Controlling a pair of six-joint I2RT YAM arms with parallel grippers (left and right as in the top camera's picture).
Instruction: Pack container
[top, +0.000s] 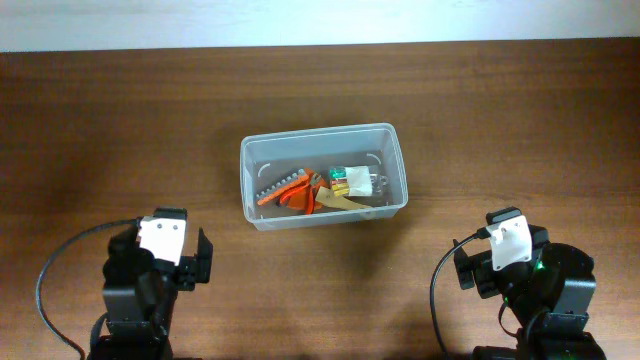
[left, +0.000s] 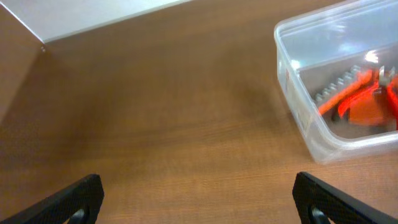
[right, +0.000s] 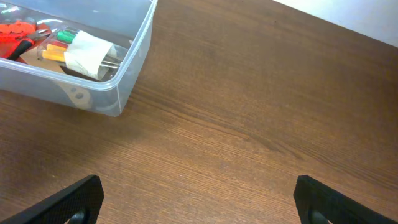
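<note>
The clear plastic container (top: 323, 140) stands at the table's middle. Inside lie an orange-handled tool (top: 290, 190), a grey toothed strip, a tan piece and a small clear box of coloured bits (top: 357, 180). The container also shows at the right of the left wrist view (left: 292, 68) and at the upper left of the right wrist view (right: 134, 56). My left gripper (left: 198, 199) is open and empty over bare wood, near the front left. My right gripper (right: 198, 199) is open and empty over bare wood, near the front right. Both are well short of the container.
The brown wooden table (top: 120, 120) runs to a pale wall at the back edge (top: 320, 25). Black cables loop beside each arm base at the front.
</note>
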